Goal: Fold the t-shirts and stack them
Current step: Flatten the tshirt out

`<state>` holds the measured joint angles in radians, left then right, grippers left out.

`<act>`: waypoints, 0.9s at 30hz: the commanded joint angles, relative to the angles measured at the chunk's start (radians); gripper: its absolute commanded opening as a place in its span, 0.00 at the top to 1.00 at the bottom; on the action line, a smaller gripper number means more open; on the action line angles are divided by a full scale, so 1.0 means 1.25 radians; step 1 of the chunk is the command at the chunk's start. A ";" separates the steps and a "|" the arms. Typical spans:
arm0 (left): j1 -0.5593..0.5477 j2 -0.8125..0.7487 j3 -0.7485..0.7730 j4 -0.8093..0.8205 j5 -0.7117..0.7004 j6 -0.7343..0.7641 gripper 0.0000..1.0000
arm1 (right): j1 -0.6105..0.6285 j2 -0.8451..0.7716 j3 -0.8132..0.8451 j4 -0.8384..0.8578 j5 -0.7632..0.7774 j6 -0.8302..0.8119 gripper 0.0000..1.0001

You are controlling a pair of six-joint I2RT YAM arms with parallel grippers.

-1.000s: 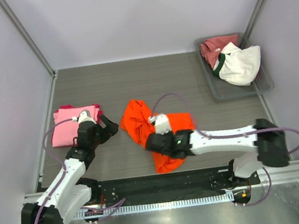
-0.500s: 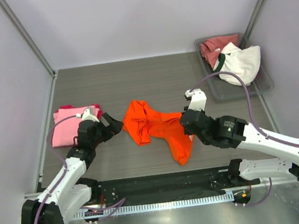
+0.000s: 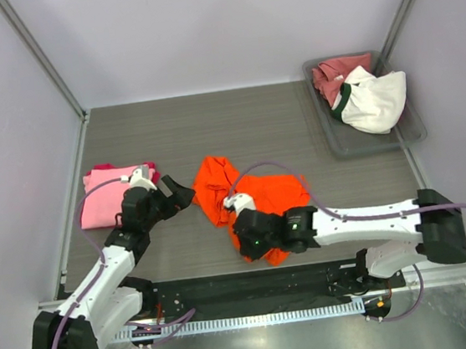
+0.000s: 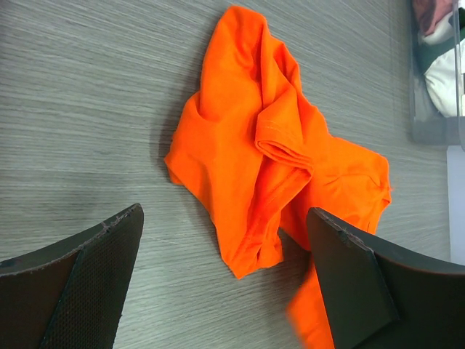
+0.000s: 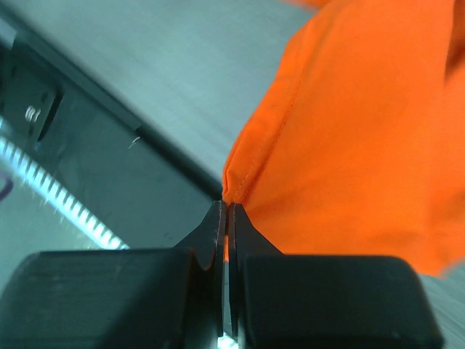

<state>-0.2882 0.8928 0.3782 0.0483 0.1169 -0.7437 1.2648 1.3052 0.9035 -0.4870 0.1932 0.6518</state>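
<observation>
The orange t-shirt (image 3: 256,195) lay crumpled near the middle of the grey wood-grain table (image 3: 211,126), its long axis running on a diagonal from the far left towards the near right. It was too bunched to tell which end was the collar, though a hemmed sleeve opening showed on its upper folds in the left wrist view. The right gripper (image 5: 226,209), reaching in low from the right, was pinched tight on a stitched edge of the shirt at its near side, close to the table's front rail. The left gripper (image 4: 225,212) hovered just left of the shirt with its fingers spread wide, holding nothing.

At the table's left edge lay a folded light pink t-shirt (image 3: 104,202), with a magenta t-shirt (image 3: 102,167) showing along its far side. In the grey tray (image 3: 356,145) at the far right lay a dusty rose-red t-shirt (image 3: 335,74) and, partly over it, a white t-shirt with a dark green collar (image 3: 374,101), both unfolded.
</observation>
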 commanded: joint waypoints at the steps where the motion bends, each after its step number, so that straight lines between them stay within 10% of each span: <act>1: -0.004 -0.016 -0.003 0.028 0.011 0.017 0.06 | 0.043 0.058 0.082 0.106 -0.077 -0.018 0.99; 9: -0.005 -0.031 -0.003 0.018 0.007 0.019 0.06 | 0.057 0.172 0.077 0.251 -0.185 0.015 0.99; 27: -0.005 -0.042 0.010 -0.031 -0.041 0.021 0.06 | 0.153 0.389 0.158 0.253 0.141 0.123 0.99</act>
<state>-0.2890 0.8562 0.3782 0.0059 0.0715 -0.7261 1.4509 1.8263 1.0832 -0.1738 0.2817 0.7773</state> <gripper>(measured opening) 0.938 0.034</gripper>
